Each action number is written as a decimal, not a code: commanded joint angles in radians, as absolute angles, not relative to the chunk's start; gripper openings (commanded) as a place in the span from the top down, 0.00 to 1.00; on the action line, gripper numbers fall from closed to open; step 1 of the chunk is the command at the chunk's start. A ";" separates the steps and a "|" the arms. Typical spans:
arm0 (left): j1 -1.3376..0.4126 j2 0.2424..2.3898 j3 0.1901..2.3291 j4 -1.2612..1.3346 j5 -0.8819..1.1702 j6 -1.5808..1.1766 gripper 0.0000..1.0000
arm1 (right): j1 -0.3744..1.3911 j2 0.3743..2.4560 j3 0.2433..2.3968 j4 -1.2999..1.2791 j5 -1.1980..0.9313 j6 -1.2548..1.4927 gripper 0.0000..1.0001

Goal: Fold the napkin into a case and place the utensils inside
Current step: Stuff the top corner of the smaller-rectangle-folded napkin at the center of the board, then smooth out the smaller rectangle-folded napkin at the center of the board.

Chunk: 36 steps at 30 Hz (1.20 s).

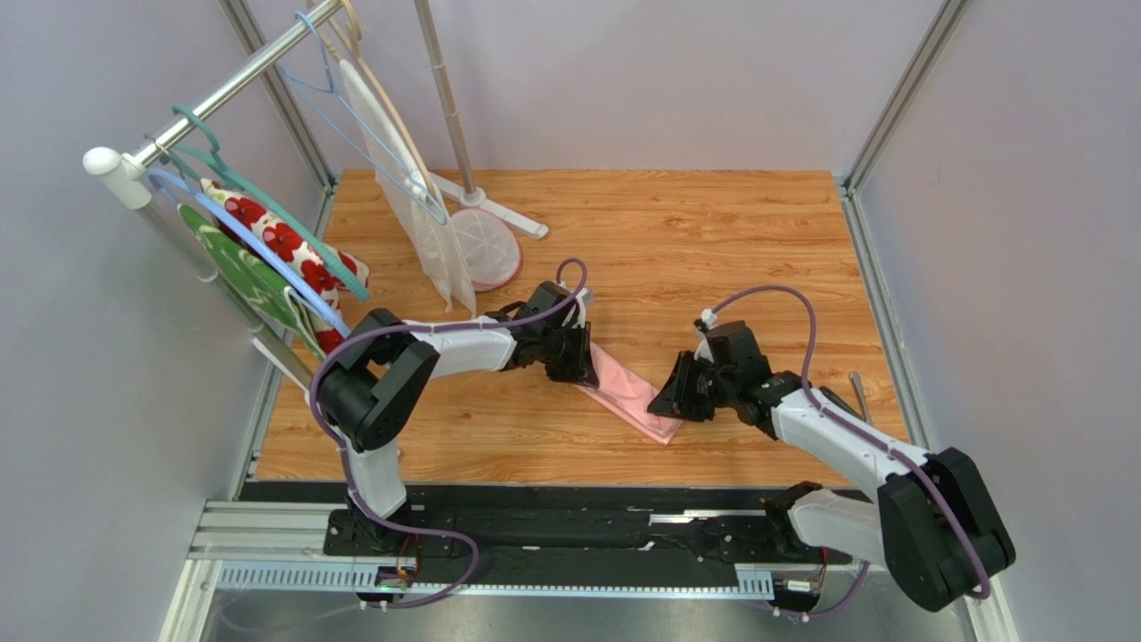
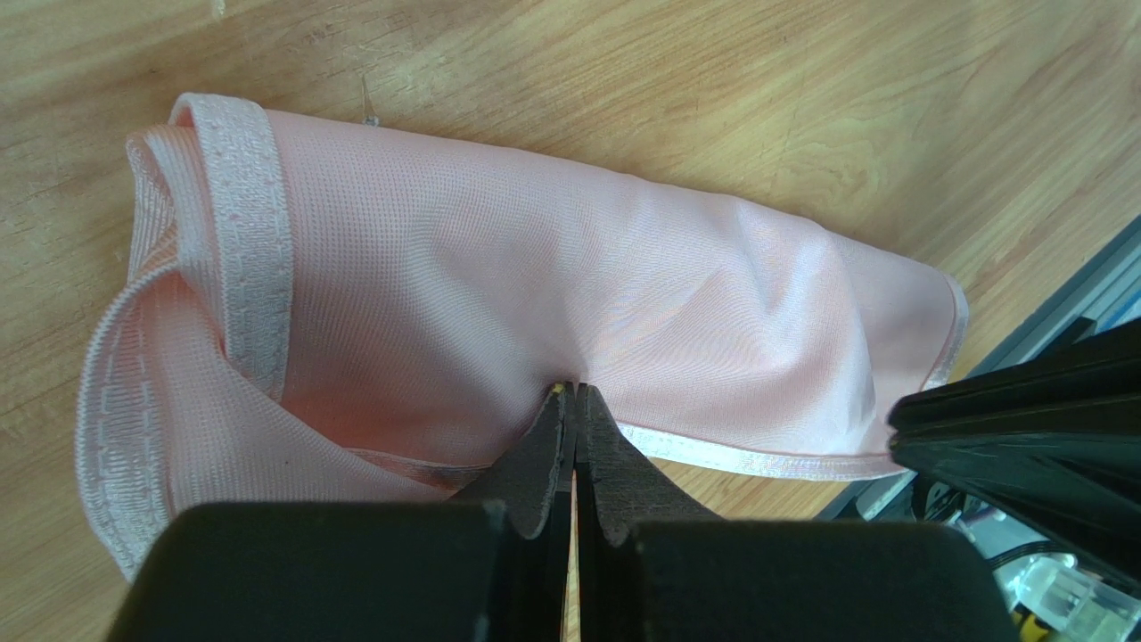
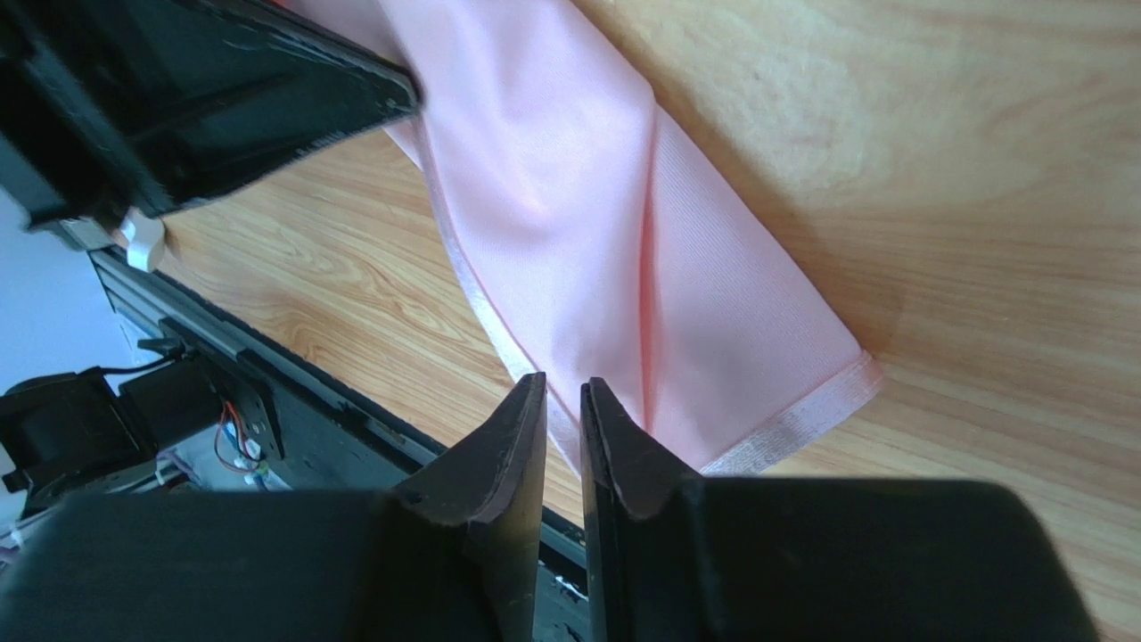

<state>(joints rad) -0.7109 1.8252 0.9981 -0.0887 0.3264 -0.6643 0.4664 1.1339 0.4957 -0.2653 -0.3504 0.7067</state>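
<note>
The napkin is laid as a narrow, layered strip on the wooden table. It lies diagonally, a little nearer the near edge than the far one, with one arm at each end. It is folded lengthwise, so the case is judged nearly formed. At the end by the left arm the hemmed layers are curled loosely over one another rather than lying flat.

The left gripper is closed tight, its fingertips meeting on the strip's long hemmed edge. The cloth is drawn into small puckers toward the tips, so a pinch on the edge is taken to be held. This hold is probably meant to anchor the fold and keep the layers from springing open.

The right gripper is set at the opposite end, beside the corner nearest the table's near edge. Its fingers are parted by a slim gap right at the hem, and the cloth can be made out through the gap. So narrow a gap suits a thin edge, and with one end anchored the other can be adjusted without the strip being dragged.

No cutlery is seen inside the fold. A slim grey piece lies well apart, near the right edge. It is possibly one of the utensils, but it is too small for that to be told.
</note>
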 commanded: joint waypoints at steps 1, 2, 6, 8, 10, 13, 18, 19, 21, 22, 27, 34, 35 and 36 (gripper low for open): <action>-0.706 1.841 1.003 -0.097 0.295 -0.655 1.00 | 0.466 1.154 0.425 -0.184 -0.422 0.713 0.82; -0.706 1.844 1.003 -0.097 0.293 -0.653 1.00 | 0.466 1.146 0.410 -0.198 -0.411 0.706 0.83; -0.707 1.851 1.002 -0.107 0.273 -0.638 1.00 | 0.451 1.051 0.357 -0.276 -0.280 0.673 0.90; -0.707 1.855 1.011 -0.117 0.271 -0.621 1.00 | 0.442 1.029 0.357 -0.319 -0.223 0.664 0.91; -0.706 1.855 1.019 -0.115 0.296 -0.605 1.00 | 0.442 1.002 0.382 -0.365 -0.209 0.644 0.92; -0.706 1.830 1.028 -0.133 0.308 -0.601 1.00 | 0.456 0.953 0.462 -0.419 -0.207 0.614 0.92; -0.706 1.735 1.040 -0.172 0.354 -0.607 0.91 | 0.462 0.978 0.564 -0.384 -0.331 0.629 0.91; -0.706 1.723 1.055 -0.182 0.362 -0.614 0.87 | 0.462 0.998 0.568 -0.329 -0.354 0.640 0.91; -0.707 1.692 1.071 -0.192 0.376 -0.621 0.83 | 0.465 1.080 0.563 -0.272 -0.408 0.666 0.91; -0.706 1.687 1.090 -0.196 0.385 -0.630 0.82 | 0.468 1.107 0.560 -0.221 -0.419 0.672 0.91; -0.701 1.718 1.146 -0.209 0.377 -0.652 0.86 | 0.491 1.264 0.538 -0.092 -0.483 0.699 0.92; -0.680 1.876 1.137 -0.213 0.345 -0.620 0.97 | 0.488 1.261 0.492 -0.150 -0.373 0.618 0.92; -0.678 1.884 1.126 -0.207 0.336 -0.614 0.97 | 0.489 1.265 0.488 -0.164 -0.342 0.603 0.92; -0.672 1.891 1.114 -0.199 0.299 -0.594 0.97 | 0.488 1.269 0.488 -0.190 -0.324 0.588 0.92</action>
<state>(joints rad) -0.6891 1.8374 1.1534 -0.1886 0.3561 -0.6418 0.4877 1.2747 0.5022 -0.1715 -0.4061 0.6571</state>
